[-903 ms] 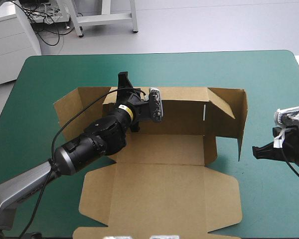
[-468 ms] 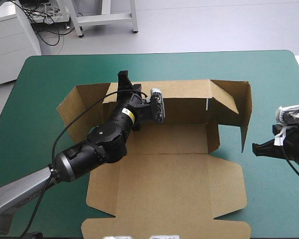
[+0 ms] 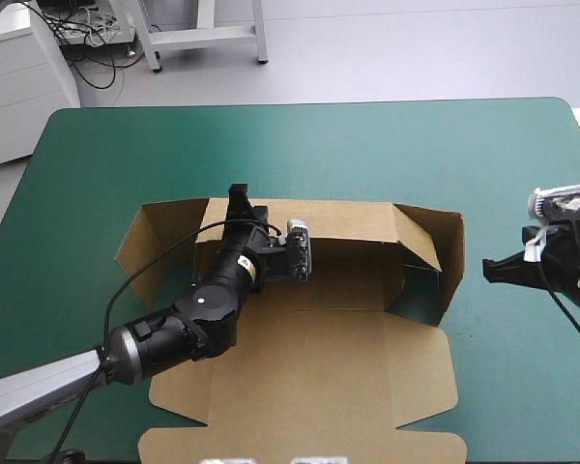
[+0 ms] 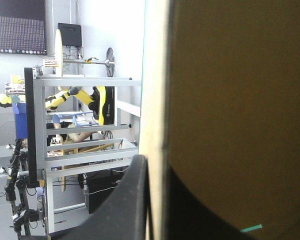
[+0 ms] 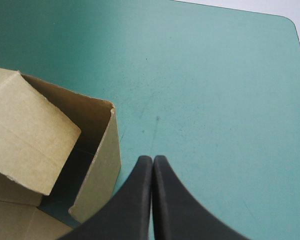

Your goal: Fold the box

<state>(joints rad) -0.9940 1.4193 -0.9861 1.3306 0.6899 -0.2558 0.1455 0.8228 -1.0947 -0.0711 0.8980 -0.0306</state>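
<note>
The brown box (image 3: 329, 290) sits in the lower middle of the high view on the teal-green table (image 3: 387, 145), partly formed. Its rear wall (image 3: 353, 220) stands up across the centre of the frame. The right side wall (image 3: 451, 251) is raised, with a corner flap (image 3: 418, 232) turned inward. The left side panel (image 3: 150, 246) leans outward at centre left, and the lid panel (image 3: 300, 387) lies flat toward the bottom edge. The left gripper (image 3: 240, 205) is clamped on the top edge of the rear wall near its left end; in its own wrist view the board's pale edge runs between the black fingers (image 4: 132, 205), which are all but closed on it. The right gripper (image 3: 491, 269), at the right of the frame, has its fingers pressed together on nothing and hovers over bare cover just beside the right side wall, not touching it. The step in hand looks like squaring the right corner. To do it well, the left grip should hold the rear wall upright without dragging the whole sheet. The right tip should push the side wall from outside, low near its crease, so the corner flap slides along the rear wall rather than buckling. The left side panel will likely need the same afterward.
</note>
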